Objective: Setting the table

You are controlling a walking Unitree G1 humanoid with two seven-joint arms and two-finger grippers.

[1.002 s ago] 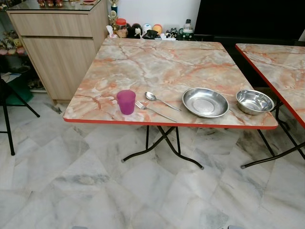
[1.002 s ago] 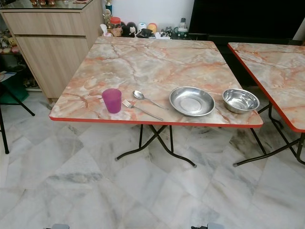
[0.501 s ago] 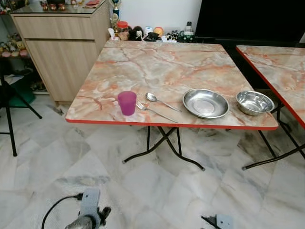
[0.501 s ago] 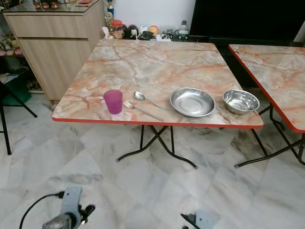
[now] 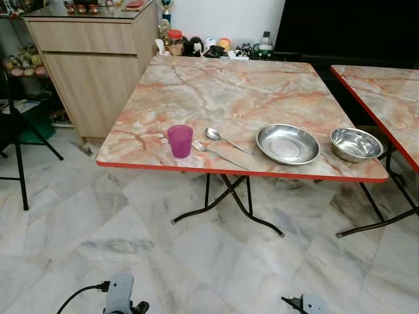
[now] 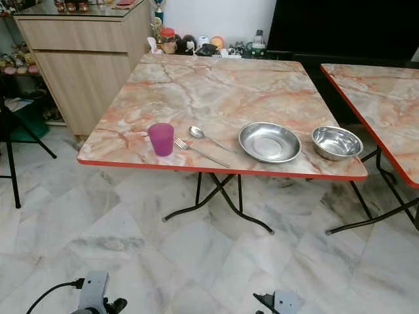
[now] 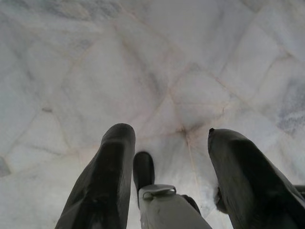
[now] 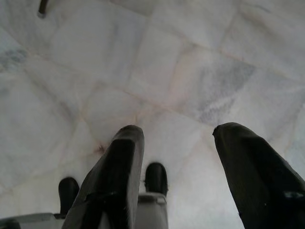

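A marble-patterned folding table with a red edge stands ahead of me. Along its near edge sit a purple cup, a fork, a spoon, a steel plate and a steel bowl, from left to right. Both arms hang low, far from the table. My left gripper is open over the marble floor, nothing between its fingers. My right gripper is open too, also over bare floor. Grey wrist parts show at the bottom of the eye views.
A second marble table stands at the right. A wooden cabinet is at the back left, with small jars and figurines behind the table. A black folding stand is at the far left. Black table legs cross under the table.
The camera has shifted, so the table sits a little further right in the picture. The wrist parts that rose into the bottom edge half a second ago now sit lower.
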